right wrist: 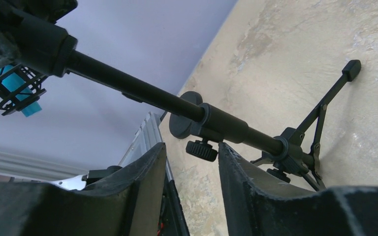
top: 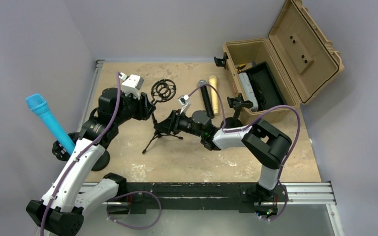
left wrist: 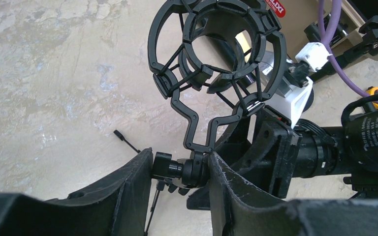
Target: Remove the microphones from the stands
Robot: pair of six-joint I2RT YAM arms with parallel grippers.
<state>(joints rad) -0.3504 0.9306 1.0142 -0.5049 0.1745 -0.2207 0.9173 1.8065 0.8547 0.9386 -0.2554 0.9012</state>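
A blue microphone (top: 44, 115) sits tilted in a black clip (top: 59, 150) at the far left, with neither gripper on it. A small black tripod stand (top: 160, 132) in the middle carries an empty ring-shaped shock mount (top: 163, 90) (left wrist: 216, 44). My left gripper (top: 150, 105) (left wrist: 179, 162) is shut on the mount's swivel joint (left wrist: 182, 169). My right gripper (top: 170, 124) (right wrist: 191, 147) is open just under the stand's pole (right wrist: 142, 91), with its thumbscrew (right wrist: 202, 150) between the fingertips. The right fingertip touches the collar. A bit of blue (right wrist: 17, 88) shows behind black bars.
A black microphone (top: 205, 101) and a gold one (top: 213, 93) lie side by side on the table behind my right arm. An open tan case (top: 275, 64) stands at the back right. The tripod legs (right wrist: 320, 118) spread on the table. A metal rail (top: 202, 189) runs along the near edge.
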